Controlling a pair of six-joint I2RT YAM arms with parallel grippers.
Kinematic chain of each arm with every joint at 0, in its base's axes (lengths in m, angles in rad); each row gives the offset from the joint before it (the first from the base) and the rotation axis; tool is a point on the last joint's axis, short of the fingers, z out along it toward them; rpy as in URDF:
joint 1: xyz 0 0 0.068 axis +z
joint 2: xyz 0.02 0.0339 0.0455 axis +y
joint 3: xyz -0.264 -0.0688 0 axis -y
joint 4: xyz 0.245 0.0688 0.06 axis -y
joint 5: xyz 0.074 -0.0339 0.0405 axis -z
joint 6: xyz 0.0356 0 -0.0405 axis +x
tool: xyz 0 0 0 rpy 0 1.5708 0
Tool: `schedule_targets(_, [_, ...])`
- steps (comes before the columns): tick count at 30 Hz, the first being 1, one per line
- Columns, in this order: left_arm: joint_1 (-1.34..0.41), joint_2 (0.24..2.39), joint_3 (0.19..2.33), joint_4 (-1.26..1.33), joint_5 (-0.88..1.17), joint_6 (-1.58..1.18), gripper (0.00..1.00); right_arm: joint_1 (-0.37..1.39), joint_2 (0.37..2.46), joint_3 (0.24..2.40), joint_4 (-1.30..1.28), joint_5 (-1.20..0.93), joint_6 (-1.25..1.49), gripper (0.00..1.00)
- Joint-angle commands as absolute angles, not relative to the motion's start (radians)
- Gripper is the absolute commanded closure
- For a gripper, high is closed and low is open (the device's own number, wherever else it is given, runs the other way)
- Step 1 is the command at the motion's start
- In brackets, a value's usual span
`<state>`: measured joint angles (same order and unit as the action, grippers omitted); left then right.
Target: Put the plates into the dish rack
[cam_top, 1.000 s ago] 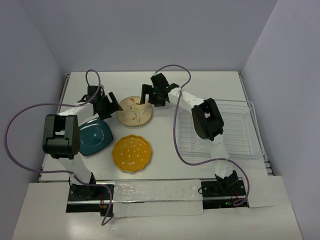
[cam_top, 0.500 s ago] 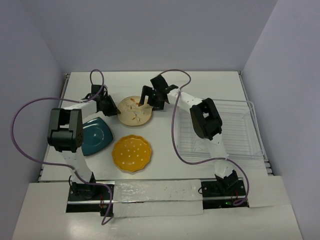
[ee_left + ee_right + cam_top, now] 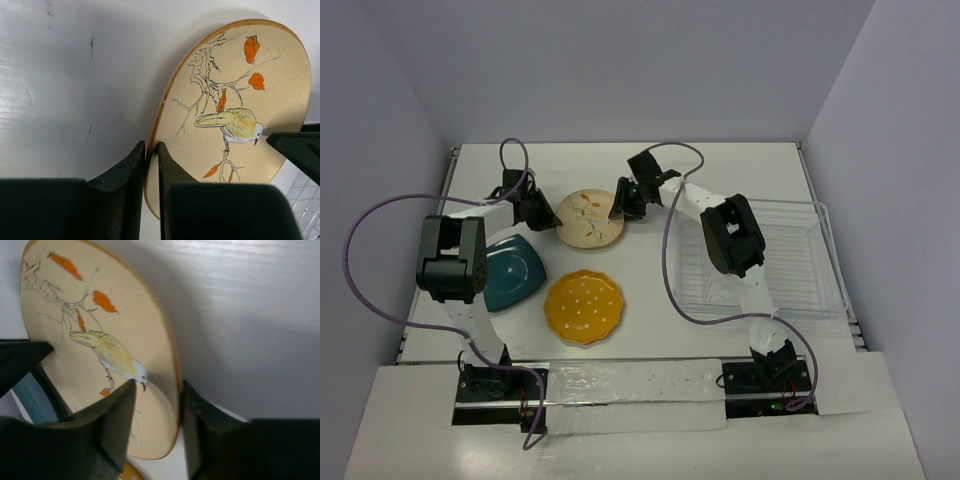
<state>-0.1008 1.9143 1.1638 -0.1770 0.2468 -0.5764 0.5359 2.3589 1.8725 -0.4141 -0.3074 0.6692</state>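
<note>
From above, the cream plate (image 3: 590,218) lies toward the far edge of the tabletop (image 3: 740,170), left of centre. The left end effector (image 3: 538,212) is at its left rim and the right end effector (image 3: 623,200) at its right rim. The teal plate (image 3: 510,272) sits by the left edge, the yellow plate (image 3: 584,306) sits toward the near edge, and the dish rack (image 3: 820,215) runs along the right edge with no plates in it.

In the left wrist view, the left end effector (image 3: 151,147) is pinched shut on the thin rim of the cream plate (image 3: 235,100).

In the right wrist view, the right end effector (image 3: 157,390) straddles the opposite rim of the cream plate (image 3: 90,335). It is still closing and not yet clamping.

With both arms on one plate, uneven pulling would likely twist it free. The left pinch is shallow, so the plate could slip and drop onto the tabletop.
</note>
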Motion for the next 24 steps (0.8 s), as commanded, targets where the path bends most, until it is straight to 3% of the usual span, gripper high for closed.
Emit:
schedule_targets(1, [-0.128,1.954,1.15,-0.136,0.249,-0.619,1.0,0.561,2.316,1.85,-0.301,-0.429,0.668,0.64])
schedule_targets(6, [-0.138,1.943,1.149,-0.132,0.238,-0.628,1.0,0.561,2.25,1.766,-0.173,-0.4,0.674,0.99])
schedule_targets(13, [-0.146,1.91,1.144,-0.127,0.251,-0.632,1.0,0.561,2.16,1.73,-0.108,-0.342,0.601,1.0])
schedule_targets(15, [-0.147,1.873,1.152,-0.136,0.248,-0.629,0.49,0.558,2.124,1.722,-0.106,-0.289,0.55,1.0])
schedule_targets(17, [-0.147,1.842,1.163,-0.153,0.238,-0.627,0.38,0.555,2.09,1.72,-0.106,-0.247,0.512,1.0])
schedule_targets(19, [-0.147,1.786,1.183,-0.171,0.232,-0.619,0.12,0.553,2.051,1.722,-0.106,-0.215,0.442,1.0])
schedule_targets(20, [-0.147,1.76,1.191,-0.18,0.229,-0.614,0.04,0.551,2.03,1.724,-0.104,-0.199,0.412,1.0])
schedule_targets(24, [-0.149,1.62,1.213,-0.224,0.189,-0.611,0.01,0.542,1.918,1.751,-0.097,-0.162,0.286,1.0])
